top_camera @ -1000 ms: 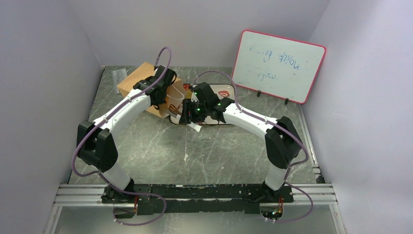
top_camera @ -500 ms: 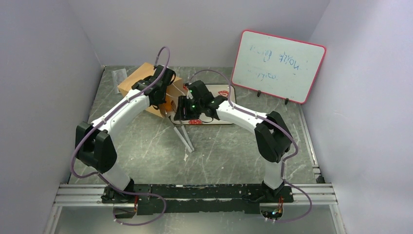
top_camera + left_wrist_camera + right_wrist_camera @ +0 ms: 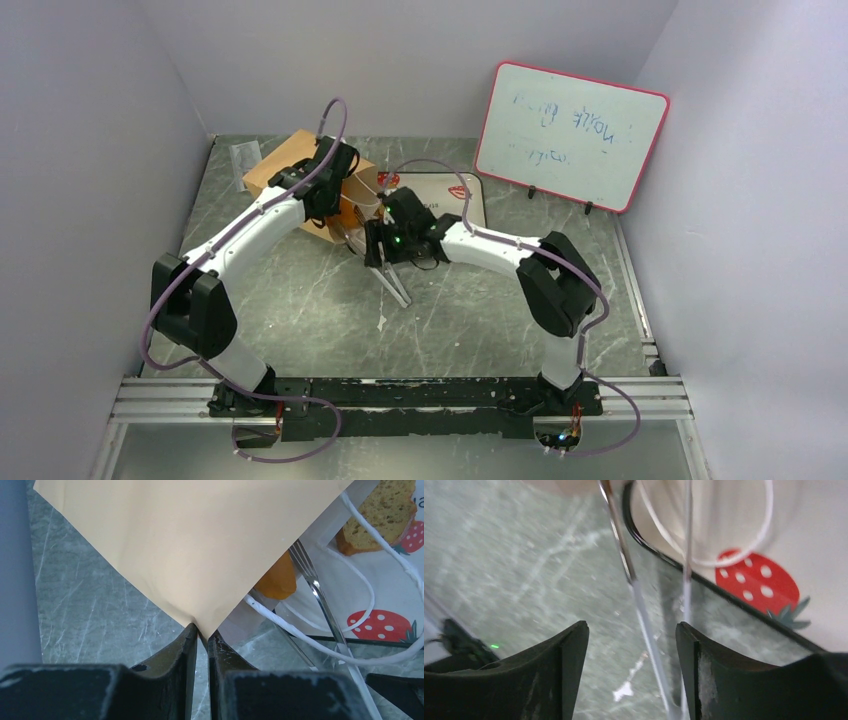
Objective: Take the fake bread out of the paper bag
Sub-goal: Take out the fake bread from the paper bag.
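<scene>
Tabletop (image 3: 300, 300): grey, marbled.
Left gripper (image 3: 200, 635): pinched shut on a paper bag (image 3: 190, 540) corner.
Right gripper (image 3: 631, 630): jaws apart astride the tongs (image 3: 639, 600), gripping nothing.
Progress: 1 bread slice (image 3: 380, 510) on tray (image 3: 350, 575); 1 orange piece (image 3: 277, 577) half under bag's edge; interior unseen.

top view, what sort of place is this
Probably a robot lab test cell: a left arm and right arm bolted to a metal rail, plain walls boxing in the table, and a whiteboard at the back.
</scene>
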